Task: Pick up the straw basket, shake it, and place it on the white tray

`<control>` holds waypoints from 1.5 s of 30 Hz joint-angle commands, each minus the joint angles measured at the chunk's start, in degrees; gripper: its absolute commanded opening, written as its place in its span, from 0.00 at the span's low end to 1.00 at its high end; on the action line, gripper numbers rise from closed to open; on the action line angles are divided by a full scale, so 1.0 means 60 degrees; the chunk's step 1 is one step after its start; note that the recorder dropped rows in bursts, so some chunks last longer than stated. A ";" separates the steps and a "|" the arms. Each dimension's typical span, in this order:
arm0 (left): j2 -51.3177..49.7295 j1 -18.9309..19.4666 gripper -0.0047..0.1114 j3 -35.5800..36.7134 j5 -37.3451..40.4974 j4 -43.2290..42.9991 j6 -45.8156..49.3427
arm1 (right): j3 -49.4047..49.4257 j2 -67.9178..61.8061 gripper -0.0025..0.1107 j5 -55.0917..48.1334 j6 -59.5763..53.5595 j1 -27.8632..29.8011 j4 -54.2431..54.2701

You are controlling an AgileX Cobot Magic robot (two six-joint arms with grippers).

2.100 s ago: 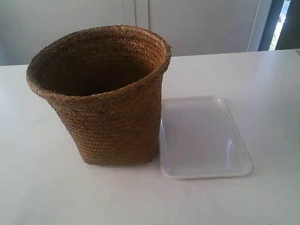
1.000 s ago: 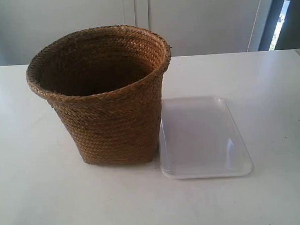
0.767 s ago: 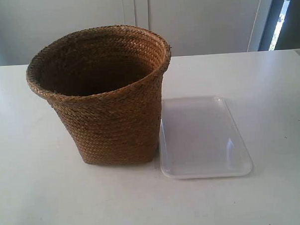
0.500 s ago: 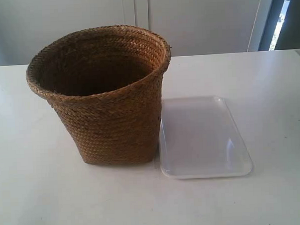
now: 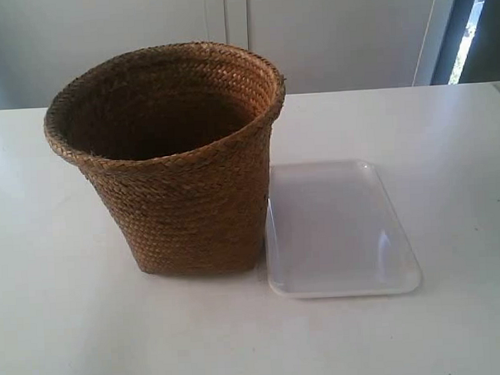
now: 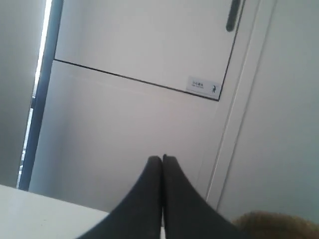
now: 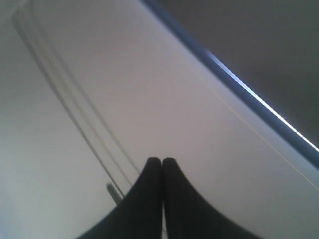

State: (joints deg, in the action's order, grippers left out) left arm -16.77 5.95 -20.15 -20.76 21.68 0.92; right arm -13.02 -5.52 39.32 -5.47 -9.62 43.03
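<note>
The straw basket [image 5: 184, 199] stands upright on the white table, golden-brown and woven, its wide braided rim around a dark inside. Right beside its base lies the white tray [image 5: 339, 229], shallow and glossy, with nothing on it. No arm shows in the exterior view. My left gripper [image 6: 162, 158] is shut with nothing between its black fingers and faces a pale cabinet wall; a bit of the basket's rim [image 6: 279, 225] peeks into that view's corner. My right gripper [image 7: 162, 160] is also shut and empty, pointing at a wall.
The white table [image 5: 65, 328] stretches around basket and tray. Pale cabinet doors [image 5: 326, 35] rise behind it, with a dark window strip [image 5: 475, 28] at the exterior view's far right. A small label [image 6: 202, 86] sits on the cabinet in the left wrist view.
</note>
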 commanded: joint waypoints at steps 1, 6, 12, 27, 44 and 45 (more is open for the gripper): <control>-0.2370 -0.0067 0.04 -0.1889 -0.0492 0.2611 0.1659 | -0.1185 -0.1667 0.02 0.0994 -0.0141 0.0001 0.0290; -0.5807 -0.0067 0.04 -0.4470 0.3460 0.2493 0.1853 | -0.3672 -0.5135 0.02 -0.1906 -0.3761 0.0001 0.0259; -0.7578 -0.0067 0.04 -0.5934 0.7065 0.2169 0.3669 | -0.6875 -0.9374 0.02 -1.0276 -0.4758 0.0001 -0.1002; -1.0149 -0.0067 0.04 -0.9836 1.2445 0.2340 0.2339 | -1.3257 -1.3311 0.02 -1.7160 -0.0091 0.0001 -0.4076; -1.0631 -0.0067 0.05 -1.1332 1.4123 -0.0102 0.1563 | -1.3751 -1.5025 0.12 -1.8214 0.0036 0.0001 -0.1090; -1.0631 -0.0067 0.06 -1.1315 1.4022 -0.0122 0.1519 | -1.3764 -1.5025 0.14 -1.8214 -0.0009 0.0001 -0.0988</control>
State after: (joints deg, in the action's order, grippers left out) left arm -80.47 5.95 -87.79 62.71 22.85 12.37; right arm -95.36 -95.82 -69.78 -5.13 -9.62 34.76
